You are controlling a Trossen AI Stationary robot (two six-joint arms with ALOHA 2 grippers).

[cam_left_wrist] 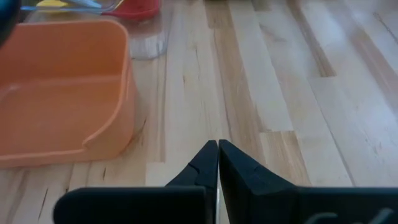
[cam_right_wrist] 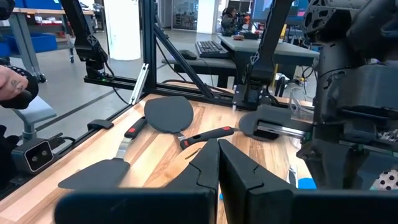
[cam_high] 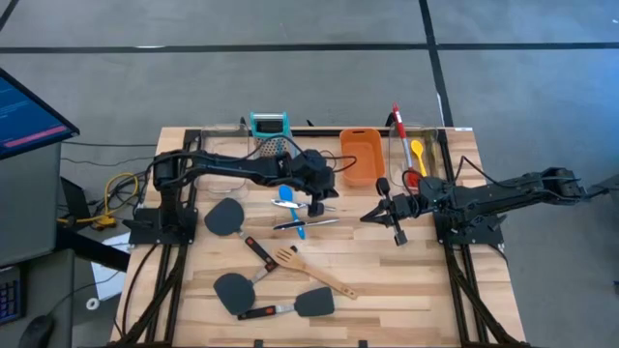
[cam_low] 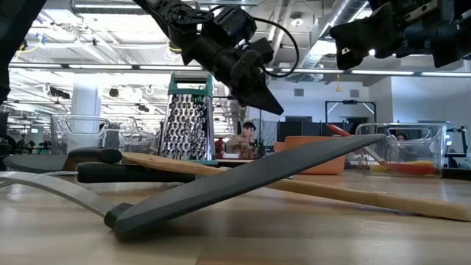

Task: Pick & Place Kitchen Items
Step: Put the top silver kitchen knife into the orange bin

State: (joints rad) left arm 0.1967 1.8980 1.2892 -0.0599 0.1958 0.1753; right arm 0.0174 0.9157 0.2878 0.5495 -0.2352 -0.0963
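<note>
Kitchen items lie on the wooden table: three black spatulas, a wooden slotted turner, a blue spoon and two knife-like utensils. A red spoon and a yellow spoon lie in a clear bin at the far right. My left gripper hangs shut and empty above the table, beside the orange tub. My right gripper is shut, level and empty, pointing at the spatulas.
A teal-topped box grater stands at the far edge, left of the orange tub. Bare wood lies between the two grippers and along the table's right near part. A monitor stands off the table's left side. People sit in the room behind.
</note>
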